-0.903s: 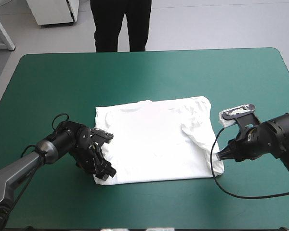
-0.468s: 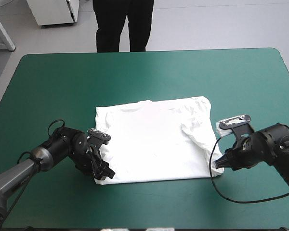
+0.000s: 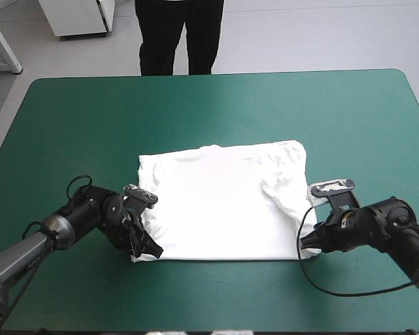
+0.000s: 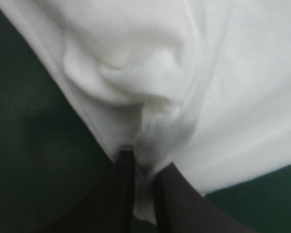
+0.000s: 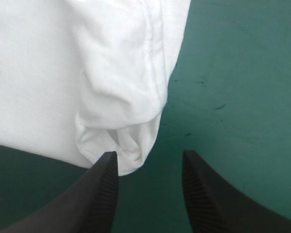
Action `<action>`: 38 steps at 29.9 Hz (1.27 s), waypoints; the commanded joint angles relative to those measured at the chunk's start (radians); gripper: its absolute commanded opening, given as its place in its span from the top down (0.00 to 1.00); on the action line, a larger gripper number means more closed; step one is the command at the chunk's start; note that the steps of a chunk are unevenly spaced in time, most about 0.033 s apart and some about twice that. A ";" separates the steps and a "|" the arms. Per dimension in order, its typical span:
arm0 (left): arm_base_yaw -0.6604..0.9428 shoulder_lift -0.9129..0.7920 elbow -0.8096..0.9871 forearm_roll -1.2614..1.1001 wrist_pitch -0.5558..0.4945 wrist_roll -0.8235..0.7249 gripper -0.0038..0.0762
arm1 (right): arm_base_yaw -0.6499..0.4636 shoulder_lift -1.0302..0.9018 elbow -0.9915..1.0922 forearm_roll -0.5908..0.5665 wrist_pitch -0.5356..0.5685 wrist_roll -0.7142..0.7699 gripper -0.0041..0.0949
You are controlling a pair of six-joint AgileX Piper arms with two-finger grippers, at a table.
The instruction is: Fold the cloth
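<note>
A white T-shirt (image 3: pixel 223 206) lies spread flat as a rough rectangle near the middle of a table (image 3: pixel 195 105) with a teal-green cover, a little closer to the near edge than the far one. A sleeve is folded in across its right side, leaving a ridge of wrinkles there.

The left gripper (image 3: pixel 146 248) sits low at the T-shirt's near left corner, its arm reaching in from the near left. In the left wrist view its two black fingers (image 4: pixel 123 194) are drawn almost together, with a narrow pinch of white fabric caught between them. The hem bunches into a soft puckered fold just ahead of the tips, and teal-green cover shows on either side of the corner.

The right gripper (image 3: pixel 306 244) hovers above the T-shirt's near right corner, its arm coming in from the right. In the right wrist view its black fingers (image 5: pixel 104 189) stand apart with nothing clamped. The rounded, doubled-over corner of the T-shirt lies on the cover just ahead of the gap, close beside the tip of one finger in the view. The other finger is over bare cover beside the T-shirt's side edge.
</note>
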 commanded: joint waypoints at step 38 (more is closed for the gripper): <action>-0.012 -0.066 -0.010 -0.122 0.093 0.046 0.94 | 0.001 0.185 -0.033 0.227 0.041 -0.103 0.98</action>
